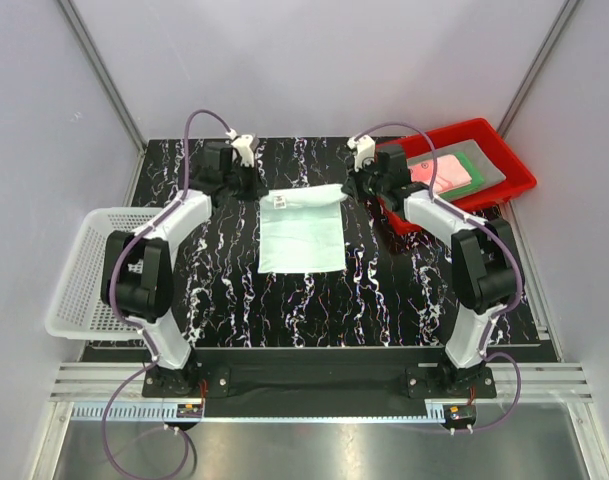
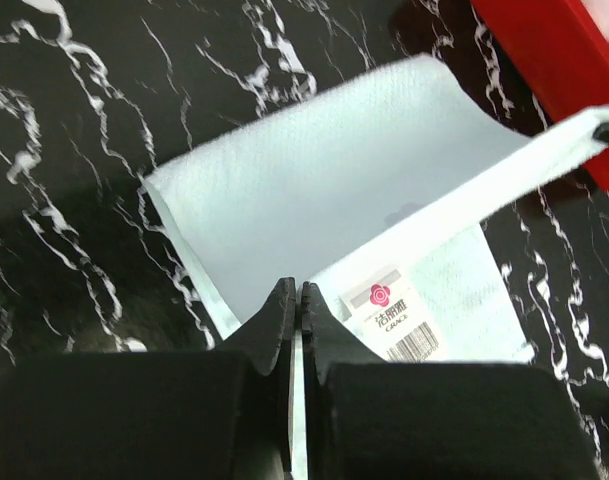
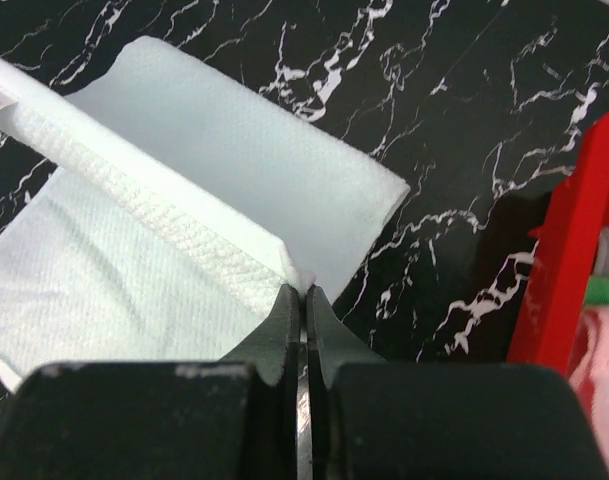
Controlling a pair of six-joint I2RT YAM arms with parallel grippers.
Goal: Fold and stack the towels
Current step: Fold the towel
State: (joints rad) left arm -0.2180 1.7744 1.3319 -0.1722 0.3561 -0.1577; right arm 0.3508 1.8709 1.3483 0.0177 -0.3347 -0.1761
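Both arms reach forward over the black marbled counter (image 1: 314,300), elbows bent up, wrists angled down at the far side. Left pincer (image 2: 299,300) clamped on the far left corner of the pale blue-white towel (image 1: 302,232); right pincer (image 3: 304,300) clamped on its far right corner. Held far edge lifted off the counter and stretched taut between the two, care label (image 2: 394,315) near the left corner. Rest of the towel lies flat mid-counter, long axis running from far to near.

Red tray (image 1: 514,180) at far right, just beside the right arm; pink towel (image 1: 449,170), green towel (image 1: 474,172) and grey towel (image 1: 489,160) lie in it. White basket (image 1: 79,275) at the left edge.
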